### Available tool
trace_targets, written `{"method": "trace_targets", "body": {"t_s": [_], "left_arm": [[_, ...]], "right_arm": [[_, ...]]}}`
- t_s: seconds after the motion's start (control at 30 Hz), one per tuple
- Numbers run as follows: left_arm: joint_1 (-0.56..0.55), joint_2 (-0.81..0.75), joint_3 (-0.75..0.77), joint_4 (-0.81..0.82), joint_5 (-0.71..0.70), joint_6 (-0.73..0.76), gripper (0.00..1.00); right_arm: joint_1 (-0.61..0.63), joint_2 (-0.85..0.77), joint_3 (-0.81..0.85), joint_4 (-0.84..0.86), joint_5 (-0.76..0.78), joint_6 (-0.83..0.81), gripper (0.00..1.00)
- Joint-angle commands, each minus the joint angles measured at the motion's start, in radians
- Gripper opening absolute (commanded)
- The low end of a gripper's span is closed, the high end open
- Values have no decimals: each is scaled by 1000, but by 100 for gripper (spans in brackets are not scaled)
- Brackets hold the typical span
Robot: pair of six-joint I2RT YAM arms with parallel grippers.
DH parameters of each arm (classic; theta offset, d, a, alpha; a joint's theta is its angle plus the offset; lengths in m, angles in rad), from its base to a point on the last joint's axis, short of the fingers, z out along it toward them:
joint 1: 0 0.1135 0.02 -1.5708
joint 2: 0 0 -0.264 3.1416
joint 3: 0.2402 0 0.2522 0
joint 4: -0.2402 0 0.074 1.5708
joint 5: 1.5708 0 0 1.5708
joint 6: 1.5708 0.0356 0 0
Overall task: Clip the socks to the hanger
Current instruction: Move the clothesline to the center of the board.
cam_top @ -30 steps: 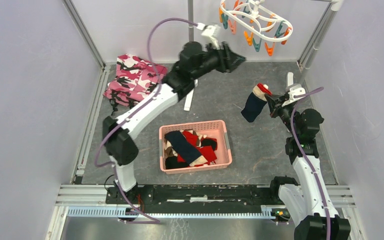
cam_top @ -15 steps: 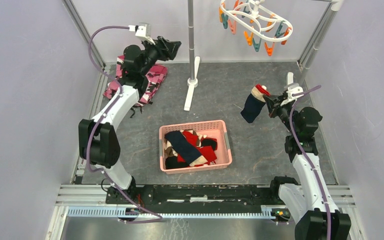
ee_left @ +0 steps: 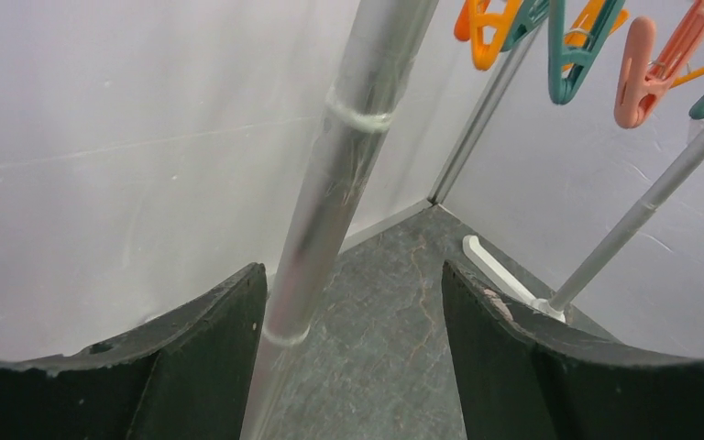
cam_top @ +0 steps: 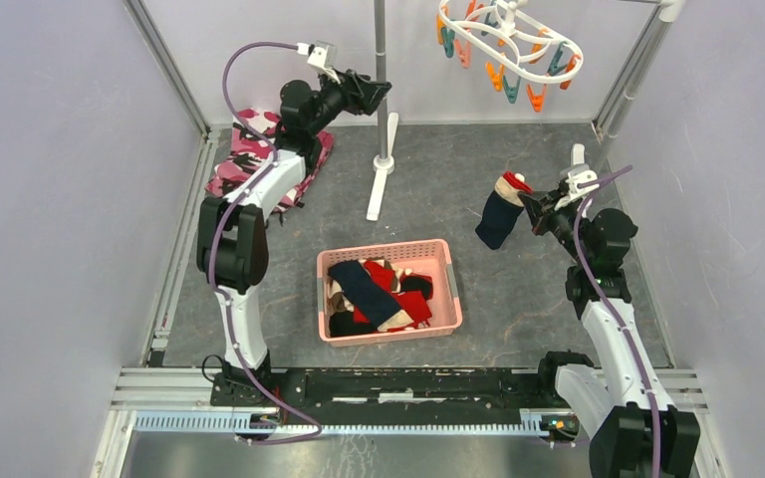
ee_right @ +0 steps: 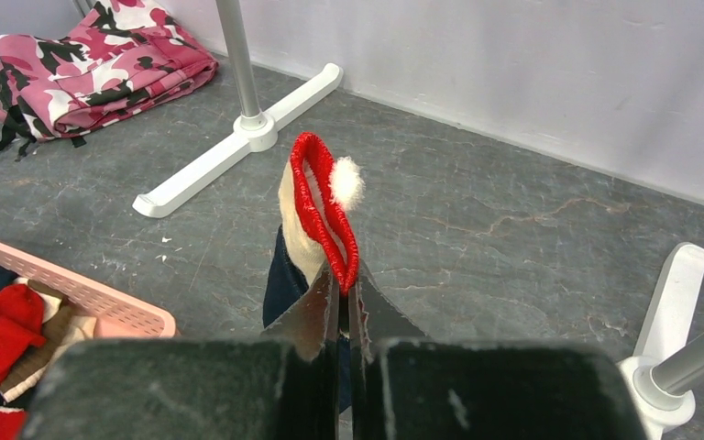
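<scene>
Left gripper (cam_top: 371, 93) is raised at far left-centre, just left of the grey rack pole (cam_top: 380, 60). Jaws are wide apart and hold nothing. In the left wrist view the left gripper (ee_left: 353, 275) shows both black fingers (ee_left: 211, 348) spread, with the pole (ee_left: 339, 183) running up between them. Can't tell if either finger touches it. Orange, teal and salmon clips (ee_left: 573, 55) hang at upper right of that view.

Right gripper (cam_top: 530, 207) is on the right side, off the floor, jaws pressed together on the red cuff of a navy sock (cam_top: 501, 214). The sock hangs down to its left. Right wrist view: fingertips of the right gripper (ee_right: 341, 284) pinch the cuff edge of the navy sock (ee_right: 325, 225), with beige lining and a white tuft showing.

Hanger (cam_top: 513, 45) hangs at far right-centre, above and well apart from both grippers, with no sock on the clips that show. Remaining socks (cam_top: 374, 294) lie heaped in the pink basket (cam_top: 388, 248) at near centre. Pink camo cloth (cam_top: 249, 149) lies at far left under the left arm.
</scene>
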Motion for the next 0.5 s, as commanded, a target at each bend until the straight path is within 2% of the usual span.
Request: {"method": "trace_targets", "body": {"t_s": [0.0, 0.13, 0.33, 0.47], "left_arm": [[-27, 58, 113, 70, -35, 57, 75], [-46, 94, 161, 62, -74, 85, 69], [-64, 106, 178, 65, -118, 127, 35], [-63, 82, 143, 81, -139, 159, 21]], "right_arm": [[3, -1, 34, 44, -22, 20, 0], [3, -8, 33, 32, -23, 11, 0], [3, -14, 28, 32, -28, 11, 0], [3, -22, 28, 21, -28, 4, 0]]}}
